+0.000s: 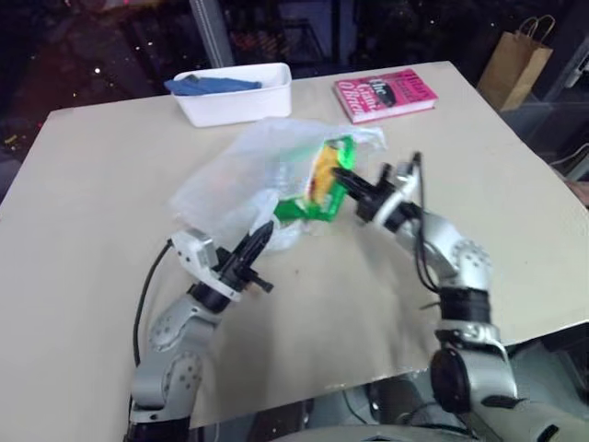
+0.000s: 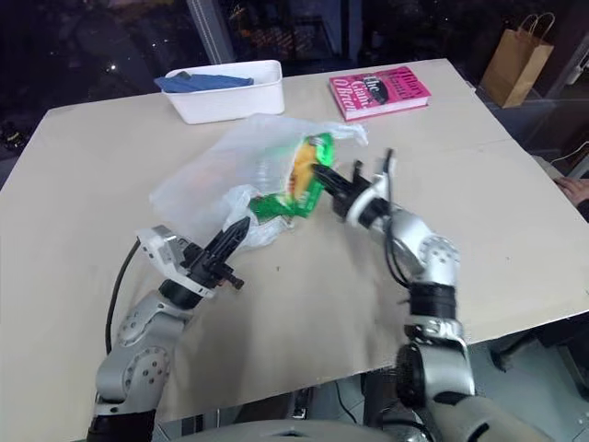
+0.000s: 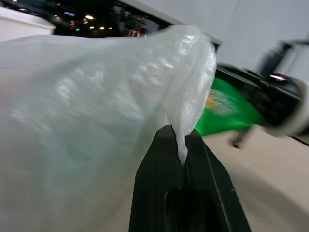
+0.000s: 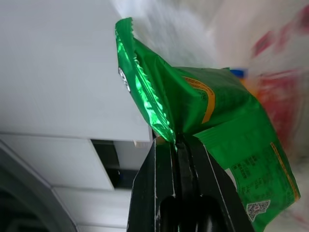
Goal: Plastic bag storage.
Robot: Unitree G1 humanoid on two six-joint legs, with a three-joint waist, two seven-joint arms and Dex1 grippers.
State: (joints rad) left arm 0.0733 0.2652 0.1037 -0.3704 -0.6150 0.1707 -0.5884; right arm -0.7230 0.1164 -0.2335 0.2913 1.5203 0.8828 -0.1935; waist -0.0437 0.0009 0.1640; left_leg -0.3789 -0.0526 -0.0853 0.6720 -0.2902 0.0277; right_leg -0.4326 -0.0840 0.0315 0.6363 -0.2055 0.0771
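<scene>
We list one beige table. On it, at the far side, we count a white tray and a pink book. Mid-table, the translucent plastic bag partly rests on its surface.

light: dim, dark backdrop | glare: sheen on chip packet | blur: wrist views smeared

Twin head views down over the table; wrist views close along each end effector.
</scene>
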